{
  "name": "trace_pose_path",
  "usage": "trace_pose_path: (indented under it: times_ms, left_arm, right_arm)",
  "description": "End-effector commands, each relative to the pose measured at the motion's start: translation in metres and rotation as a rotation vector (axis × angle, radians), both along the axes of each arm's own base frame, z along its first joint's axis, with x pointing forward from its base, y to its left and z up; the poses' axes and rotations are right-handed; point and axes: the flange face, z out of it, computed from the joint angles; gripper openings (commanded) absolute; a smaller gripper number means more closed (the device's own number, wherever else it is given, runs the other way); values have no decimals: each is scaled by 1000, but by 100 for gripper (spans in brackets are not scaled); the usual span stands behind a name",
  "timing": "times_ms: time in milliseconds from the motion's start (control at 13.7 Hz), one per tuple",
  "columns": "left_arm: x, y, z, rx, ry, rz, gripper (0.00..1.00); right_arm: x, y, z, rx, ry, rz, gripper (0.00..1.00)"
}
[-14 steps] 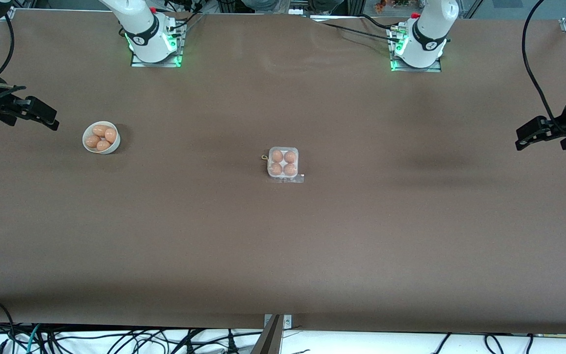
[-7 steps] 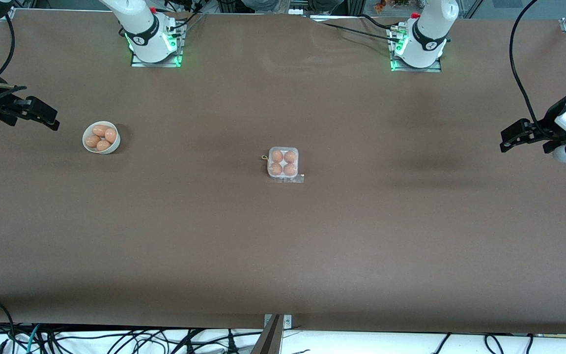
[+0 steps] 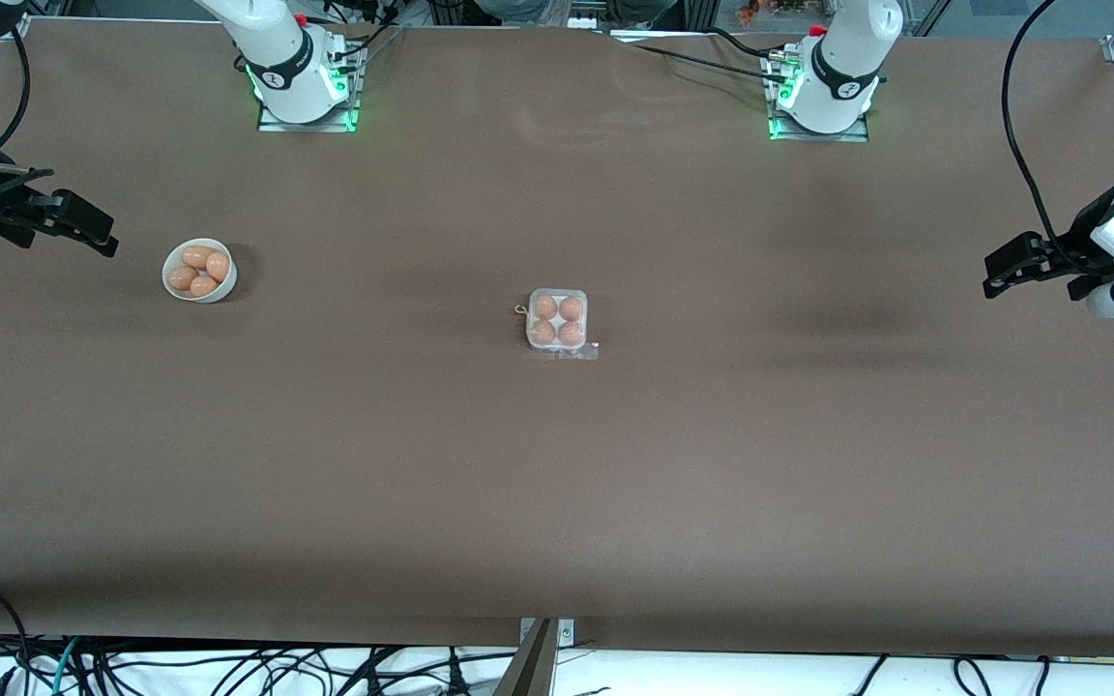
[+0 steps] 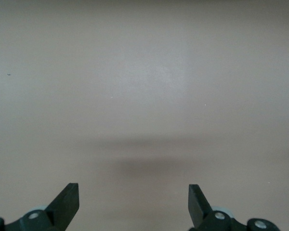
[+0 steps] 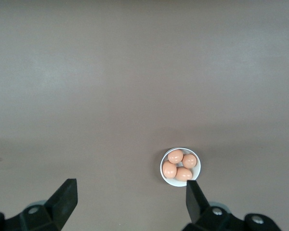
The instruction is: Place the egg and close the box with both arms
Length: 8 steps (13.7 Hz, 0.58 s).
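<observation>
The box (image 3: 557, 322), a small white carton, sits mid-table with several brown eggs (image 3: 544, 307) in its cells. A clear plastic lid lies over them, and a clear flap juts from the edge nearer the front camera. My left gripper (image 3: 992, 274) hangs open over the left arm's end of the table; in the left wrist view it (image 4: 133, 192) has only bare table under it. My right gripper (image 3: 108, 238) hangs open over the right arm's end. In the right wrist view it (image 5: 130, 190) is beside the bowl, with nothing between the fingers.
A round white bowl (image 3: 199, 270) with several brown eggs stands toward the right arm's end of the table; its rim (image 5: 164, 172) shows beside one right fingertip (image 5: 192, 192). Brown table (image 3: 557, 483) spreads all round. Cables hang along the front edge.
The left gripper has shifted a little toward the table's middle, then stopped. The right arm, box and bowl have not moved.
</observation>
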Motion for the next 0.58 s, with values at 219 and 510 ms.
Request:
trace_pose_path:
  times_ms: [219,510]
  left_arm:
    - [-4,-3,1,-21,4,-12,100]
    - [-4,-1,1,-17,4,-17,100]
  right_arm:
    - [-2,2,3,-12,-10,-7,100]
    - [-2,2,4,-12,-11,-7,100]
